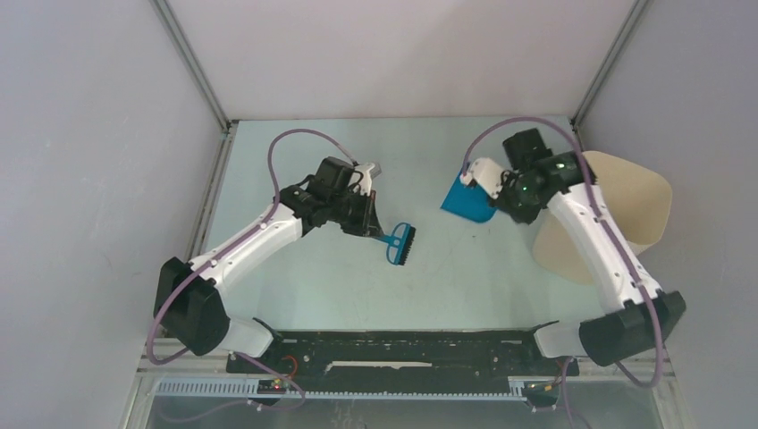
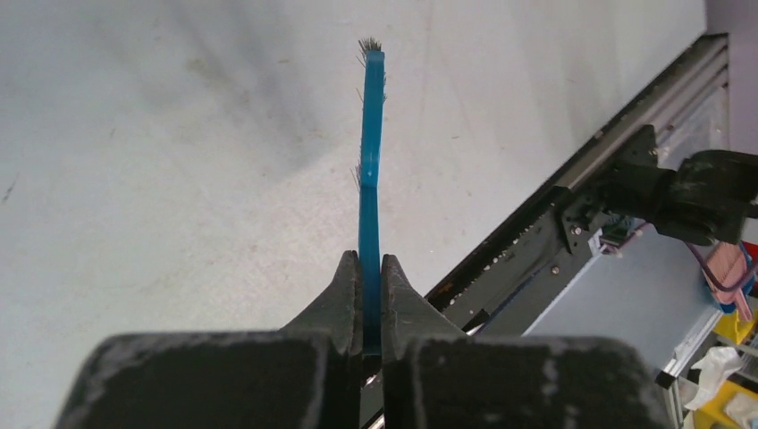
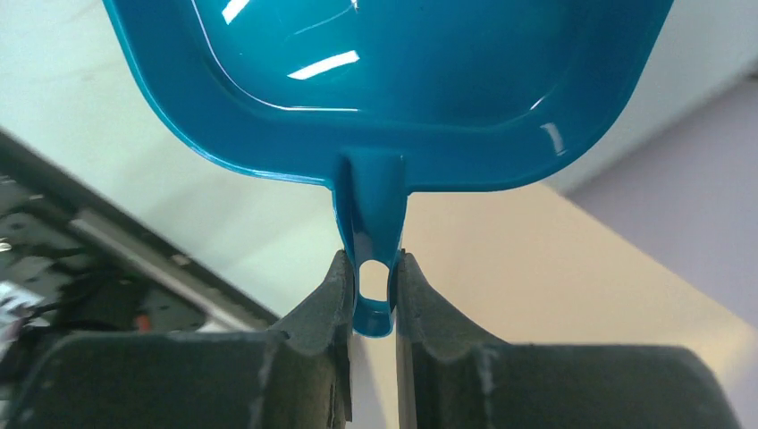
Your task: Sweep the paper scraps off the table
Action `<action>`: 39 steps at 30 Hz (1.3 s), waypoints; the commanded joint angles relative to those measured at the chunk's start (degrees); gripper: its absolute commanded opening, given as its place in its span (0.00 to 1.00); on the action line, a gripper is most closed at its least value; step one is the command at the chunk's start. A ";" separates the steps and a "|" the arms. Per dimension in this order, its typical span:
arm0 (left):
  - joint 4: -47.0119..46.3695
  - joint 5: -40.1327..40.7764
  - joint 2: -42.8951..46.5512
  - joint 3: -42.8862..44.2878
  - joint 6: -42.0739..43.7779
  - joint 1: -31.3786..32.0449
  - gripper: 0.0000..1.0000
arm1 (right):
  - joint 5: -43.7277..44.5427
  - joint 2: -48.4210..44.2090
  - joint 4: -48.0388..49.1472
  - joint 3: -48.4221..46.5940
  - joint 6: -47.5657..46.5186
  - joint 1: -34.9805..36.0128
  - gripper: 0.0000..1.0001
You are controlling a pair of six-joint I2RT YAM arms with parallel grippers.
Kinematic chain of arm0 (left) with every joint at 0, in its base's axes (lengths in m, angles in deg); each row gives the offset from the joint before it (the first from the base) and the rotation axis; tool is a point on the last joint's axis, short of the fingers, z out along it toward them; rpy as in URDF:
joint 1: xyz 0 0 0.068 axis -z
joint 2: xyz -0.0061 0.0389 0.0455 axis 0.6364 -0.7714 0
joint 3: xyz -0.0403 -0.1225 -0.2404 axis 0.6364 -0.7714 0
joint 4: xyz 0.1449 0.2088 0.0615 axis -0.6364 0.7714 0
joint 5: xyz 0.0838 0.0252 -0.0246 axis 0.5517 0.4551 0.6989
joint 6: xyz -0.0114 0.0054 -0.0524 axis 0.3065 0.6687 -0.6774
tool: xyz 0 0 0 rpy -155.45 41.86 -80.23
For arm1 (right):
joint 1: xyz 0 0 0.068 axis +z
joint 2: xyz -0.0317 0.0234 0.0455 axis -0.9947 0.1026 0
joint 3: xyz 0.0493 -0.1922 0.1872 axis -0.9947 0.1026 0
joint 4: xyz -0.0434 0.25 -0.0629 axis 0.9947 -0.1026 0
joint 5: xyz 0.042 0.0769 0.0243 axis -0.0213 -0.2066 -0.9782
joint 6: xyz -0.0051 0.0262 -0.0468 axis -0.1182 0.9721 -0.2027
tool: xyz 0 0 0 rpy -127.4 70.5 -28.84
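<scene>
My left gripper (image 1: 375,231) is shut on the handle of the blue hand brush (image 1: 400,243), which hangs over the middle of the pale green table (image 1: 340,286). Seen from the left wrist, the brush (image 2: 370,161) runs edge-on away from the closed fingertips (image 2: 344,277). My right gripper (image 1: 494,189) is shut on the handle of the blue dustpan (image 1: 467,202), held up at the table's right side. From the right wrist, the dustpan (image 3: 393,71) shows an empty inside, its handle loop (image 3: 371,268) between the jaws. No paper scraps show in any view.
A tall beige bin (image 1: 626,210) stands off the table's right edge, under my right arm; its rim (image 3: 554,268) lies to the right of the dustpan. Grey frame rails line the table's left edge (image 1: 210,192) and the near edge (image 2: 572,179).
</scene>
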 commanded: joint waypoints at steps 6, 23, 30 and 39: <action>-7.76 -12.86 -6.74 -3.50 -11.66 -9.36 0.00 | -18.08 4.75 4.89 18.81 7.85 0.33 0.00; -0.49 -13.31 -17.34 -2.44 -7.68 -12.48 0.27 | -12.54 14.43 23.01 34.65 11.05 6.07 0.47; 9.95 2.87 -16.45 3.04 -1.10 -12.48 0.47 | -1.83 8.58 28.04 35.47 14.63 6.50 1.00; 13.86 23.29 -10.05 7.50 4.37 -12.64 1.00 | -8.21 -5.63 38.56 30.56 21.45 0.04 1.00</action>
